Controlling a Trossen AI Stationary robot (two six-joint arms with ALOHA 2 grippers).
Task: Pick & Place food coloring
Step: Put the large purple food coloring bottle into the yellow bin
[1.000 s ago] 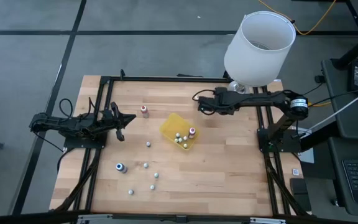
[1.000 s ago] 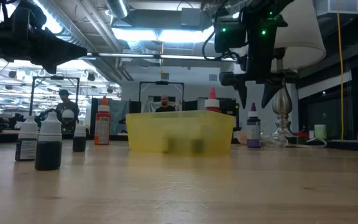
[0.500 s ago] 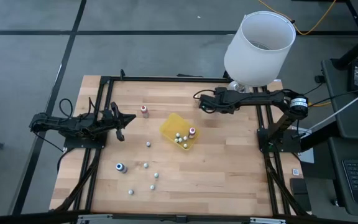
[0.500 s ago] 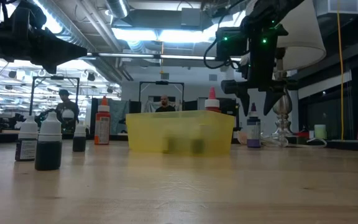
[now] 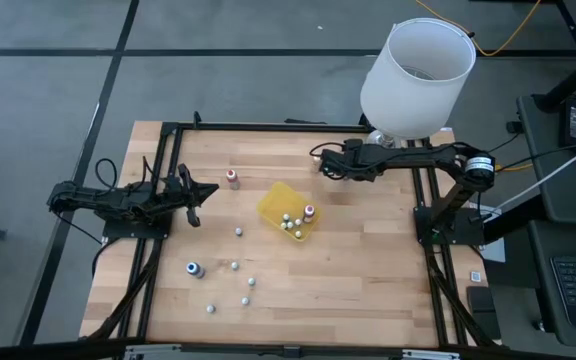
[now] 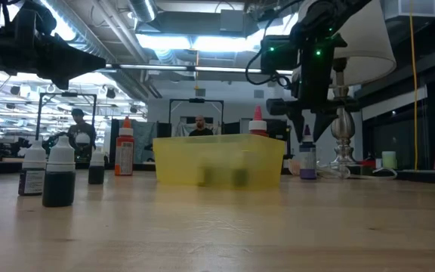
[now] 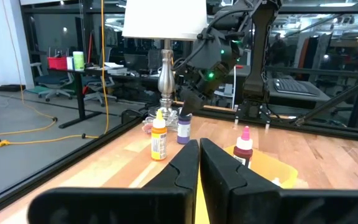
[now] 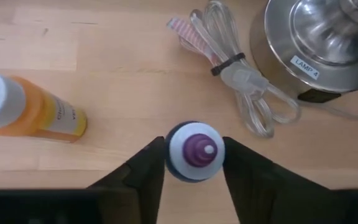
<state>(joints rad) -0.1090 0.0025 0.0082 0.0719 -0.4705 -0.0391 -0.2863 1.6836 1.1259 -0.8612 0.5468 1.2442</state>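
Change since the earlier frame: the right gripper (image 8: 195, 163) has come down at the far edge of the table (image 5: 368, 290) and its jaws have drawn in; the left arm and every loose bottle lie as they did.

Item, right gripper: directly over the purple-capped bottle (image 8: 195, 151), one finger on each side of the cap and pressed against it, so clamped on it or within a hair of it. The bottle stands upright on the table near the far right corner, just beside the lamp base (image 8: 319, 46) and its coiled cable (image 8: 241, 81), with the orange bottle (image 8: 27, 112) close on its other side.

Item, left gripper (image 7: 199, 163): idle above the left edge, jaws together, nothing held.

Item, yellow tray (image 5: 286, 212): mid-table, several pale caps and one red-capped bottle (image 5: 309, 211) inside.

Item, remaining food coloring: a red-capped bottle (image 5: 232, 178) toward the far side, a blue-capped one (image 5: 194, 268) and scattered white caps toward the near left corner.

Step in hand: picking the purple-capped bottle, at the closing of the grasp.

Next move, as judged: a straight lift clear of the cable and the orange bottle, then carriage toward the tray; a loose hold on the rounded cap could tip the bottle.
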